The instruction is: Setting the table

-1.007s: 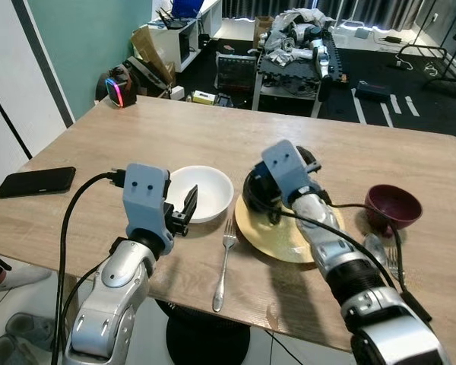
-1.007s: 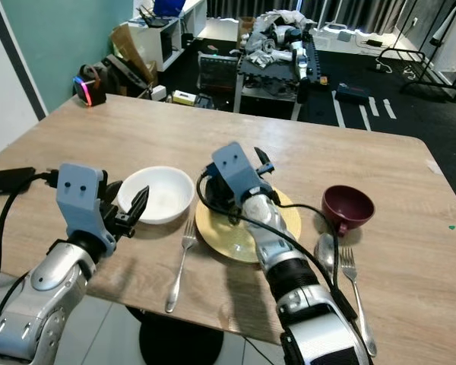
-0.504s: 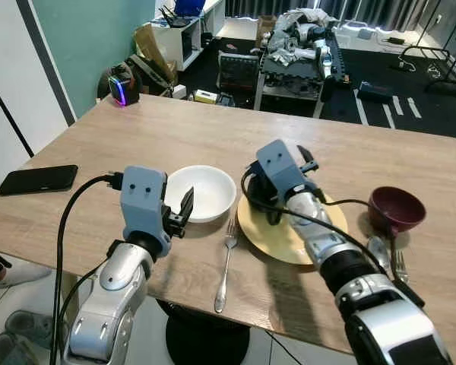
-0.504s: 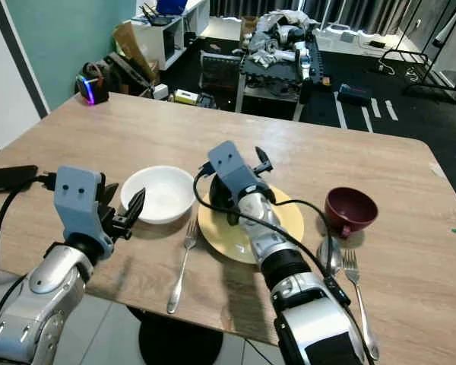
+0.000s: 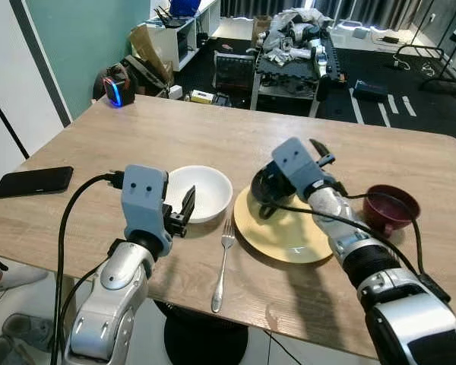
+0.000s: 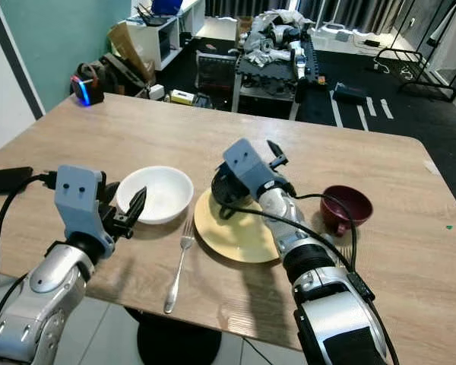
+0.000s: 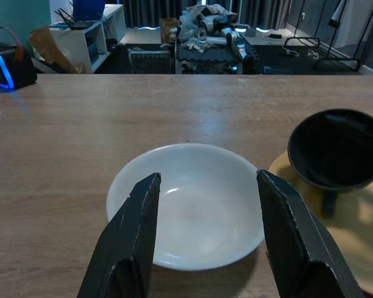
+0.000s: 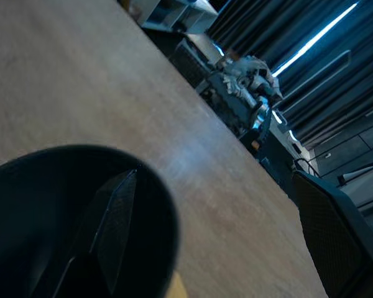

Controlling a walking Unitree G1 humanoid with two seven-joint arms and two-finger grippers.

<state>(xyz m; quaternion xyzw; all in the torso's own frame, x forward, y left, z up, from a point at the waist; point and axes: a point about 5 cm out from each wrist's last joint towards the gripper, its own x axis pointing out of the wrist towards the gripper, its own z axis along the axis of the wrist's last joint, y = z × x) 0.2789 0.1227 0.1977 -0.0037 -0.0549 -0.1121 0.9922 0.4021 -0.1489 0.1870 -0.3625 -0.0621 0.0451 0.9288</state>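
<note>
A white bowl [image 5: 201, 192] sits on the wooden table [image 5: 175, 129] left of a yellow plate [image 5: 285, 232]. My left gripper [image 5: 184, 209] is open just short of the bowl's near rim, and its fingers [image 7: 133, 242] frame the bowl [image 7: 186, 205] in the left wrist view. My right gripper [image 5: 272, 196] is open at the rim of a black bowl [image 5: 267, 186], which sits on the plate's far left part. One finger [image 8: 115, 217] reaches inside the black bowl [image 8: 68, 180]. A silver fork [image 5: 222, 262] lies between the white bowl and the plate.
A maroon bowl [image 5: 391, 205] stands right of the plate, behind my right arm. A black phone [image 5: 32, 181] lies at the table's left edge. A glowing speaker stands on the table's far left corner, and beyond the far edge is a cluttered rack [image 5: 289, 53] on the dark floor.
My right arm has swung to the right, and the black bowl at its open fingers has shifted slightly right over the plate. The left gripper has stayed by the white bowl.
</note>
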